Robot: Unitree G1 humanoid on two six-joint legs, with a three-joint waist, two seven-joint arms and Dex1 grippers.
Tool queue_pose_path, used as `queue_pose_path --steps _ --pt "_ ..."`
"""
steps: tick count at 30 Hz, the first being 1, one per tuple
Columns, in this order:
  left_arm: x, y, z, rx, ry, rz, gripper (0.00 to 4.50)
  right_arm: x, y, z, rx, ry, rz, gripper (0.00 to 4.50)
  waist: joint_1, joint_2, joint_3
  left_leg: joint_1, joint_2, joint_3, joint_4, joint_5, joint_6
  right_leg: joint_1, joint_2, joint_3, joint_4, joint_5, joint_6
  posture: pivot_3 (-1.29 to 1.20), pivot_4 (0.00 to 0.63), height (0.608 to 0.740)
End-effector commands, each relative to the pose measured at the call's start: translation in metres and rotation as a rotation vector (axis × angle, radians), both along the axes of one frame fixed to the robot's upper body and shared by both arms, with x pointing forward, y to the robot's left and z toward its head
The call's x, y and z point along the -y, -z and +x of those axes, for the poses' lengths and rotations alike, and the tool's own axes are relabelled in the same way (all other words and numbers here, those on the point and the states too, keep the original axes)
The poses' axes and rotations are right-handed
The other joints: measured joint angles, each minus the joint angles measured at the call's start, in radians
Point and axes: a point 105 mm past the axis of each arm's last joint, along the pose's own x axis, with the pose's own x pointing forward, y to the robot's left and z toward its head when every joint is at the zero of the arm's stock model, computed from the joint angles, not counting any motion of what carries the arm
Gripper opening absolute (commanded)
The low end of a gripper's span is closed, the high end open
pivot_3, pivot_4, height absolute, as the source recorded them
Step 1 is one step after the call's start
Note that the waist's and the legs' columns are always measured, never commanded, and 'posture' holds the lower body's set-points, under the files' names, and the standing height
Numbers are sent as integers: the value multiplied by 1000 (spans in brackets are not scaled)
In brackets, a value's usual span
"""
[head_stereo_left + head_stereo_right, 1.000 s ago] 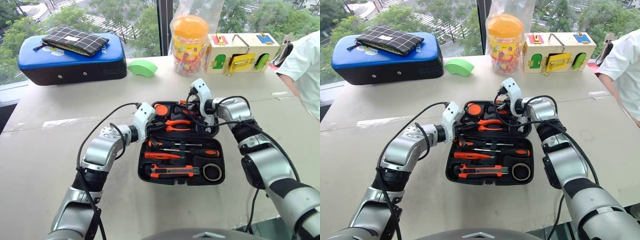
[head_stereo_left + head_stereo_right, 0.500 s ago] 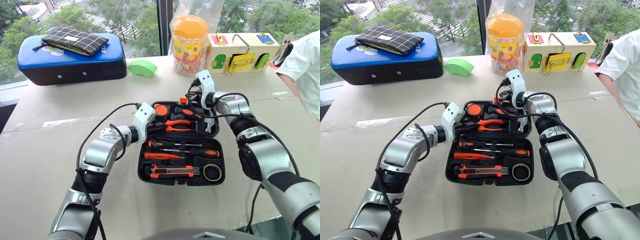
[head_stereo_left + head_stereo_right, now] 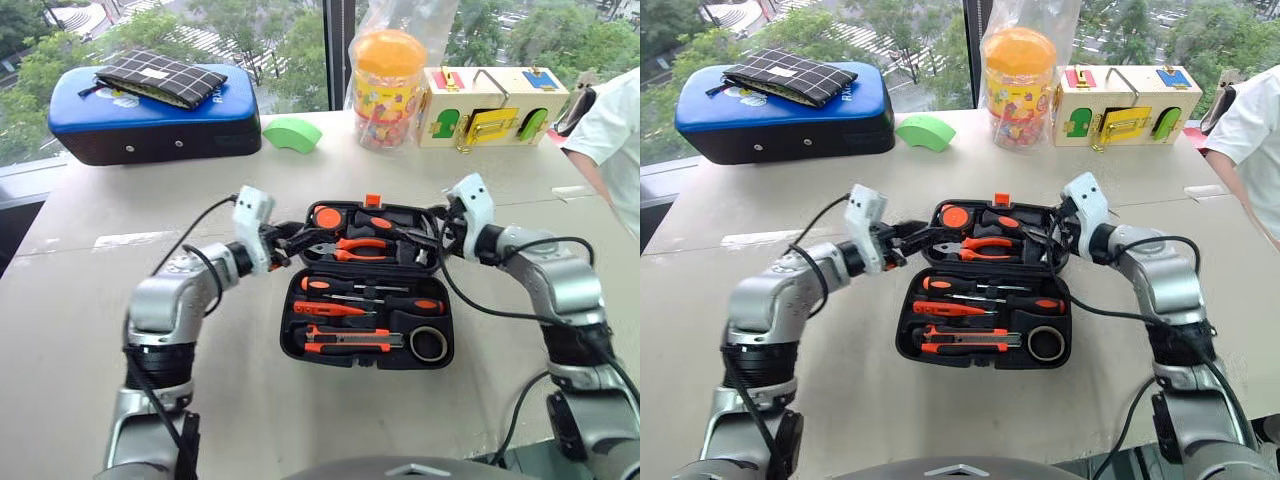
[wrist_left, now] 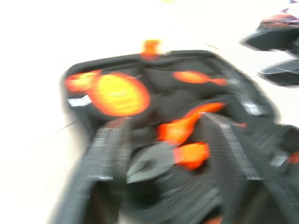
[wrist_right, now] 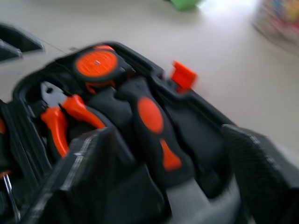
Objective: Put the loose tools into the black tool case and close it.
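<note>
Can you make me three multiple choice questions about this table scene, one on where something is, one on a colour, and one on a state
1. Where does the tape roll lie?
A. on the blue-topped case
B. in the near half of the black tool case, at its right end
C. on the bare table beside the jar

2. What colour is the lid of the jar?
A. orange
B. blue
C. white

3. What state is the black tool case in?
A. shut and latched
B. standing on its edge
C. open, lying flat

Answers:
1 B: the roll sits in the corner recess next to the utility knife.
2 A: the jar's lid is plain orange above the patterned body.
3 C: both halves face up with the tools showing, and the orange latch stands free at the far rim.
</note>
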Motion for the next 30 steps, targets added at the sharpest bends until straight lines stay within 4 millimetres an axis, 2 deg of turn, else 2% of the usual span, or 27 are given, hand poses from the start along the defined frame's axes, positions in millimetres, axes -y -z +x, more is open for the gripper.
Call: queue_pose_path --steps 1,6,8,9,10,13,19,20,22,23,24,25,26,27,28,30 --pt "-6 7 3 -108 -3 42 3242 10 -5 -11 -101 146 -49 4491 -1 0 0 0 0 0 0 0 0 0 0 0 0 0 0 0 150 740" --pt "-2 27 12 -221 -8 65 3242 17 11 -2 -344 270 69 4491 6 -2 0 0 0 0 0 1 -1 0 0 0 0 0 0 0 150 740" --pt "0 32 15 -241 -10 71 3242 25 13 1 -368 320 68 4491 9 -3 -1 0 -1 0 0 1 -1 0 0 0 0 0 0 0 150 740" --pt "1 32 16 -247 -6 62 3337 28 10 1 -370 332 71 3989 12 -3 -1 0 -1 0 0 1 -1 0 0 -1 0 0 0 0 150 740" --pt "1 32 17 -251 -3 53 3337 30 8 0 -368 336 73 3687 13 -3 -1 0 -1 -1 0 1 -1 0 0 -1 0 0 0 0 150 740" --pt "4 31 18 -258 8 40 3337 36 5 -7 -388 341 75 3687 16 -1 0 0 -1 0 -1 1 -2 0 -1 0 -1 0 0 0 150 740" --pt "6 29 21 -278 11 2 3337 42 13 -12 -444 363 105 3687 22 -1 0 0 -1 0 0 1 -1 0 -1 0 0 0 0 0 150 740" --pt "6 28 22 -283 13 -9 3085 42 15 -10 -451 372 118 3106 22 -1 0 0 -1 0 0 1 -1 0 -1 0 0 0 0 0 150 740" --pt "8 27 23 -291 20 -33 2562 43 18 -6 -459 376 135 2328 23 -1 0 0 -1 0 0 1 -1 0 -1 0 0 0 0 0 150 740" --pt "8 26 24 -294 23 -44 2071 43 18 -3 -460 377 144 1768 24 -2 0 0 -1 0 0 1 -1 0 -1 0 0 0 0 0 150 740" --pt "8 25 24 -296 25 -50 1737 42 18 -2 -460 377 150 1450 24 -1 0 0 -1 0 0 1 -1 0 -1 0 0 0 0 0 150 740" --pt "8 23 24 -295 32 -56 1129 42 19 1 -462 377 155 822 23 -1 0 -1 -1 0 0 1 -1 0 -1 0 0 0 0 0 150 740" --pt "8 21 24 -298 36 -69 792 43 19 3 -460 375 157 477 22 -2 0 0 -1 0 0 1 -1 0 -1 0 0 0 0 0 150 740" --pt "7 19 25 -299 39 -82 207 43 19 5 -456 370 158 0 23 -2 0 0 -1 0 0 1 -1 0 -1 0 0 0 0 0 150 740" --pt "7 17 25 -298 43 -93 53 43 18 6 -453 364 160 0 23 -1 0 0 -1 0 0 1 -1 0 -1 0 0 0 0 0 150 740" --pt "7 13 26 -295 52 -108 53 42 16 8 -443 348 162 0 24 -1 0 0 -1 0 1 1 -1 1 -1 0 0 0 0 0 150 740"
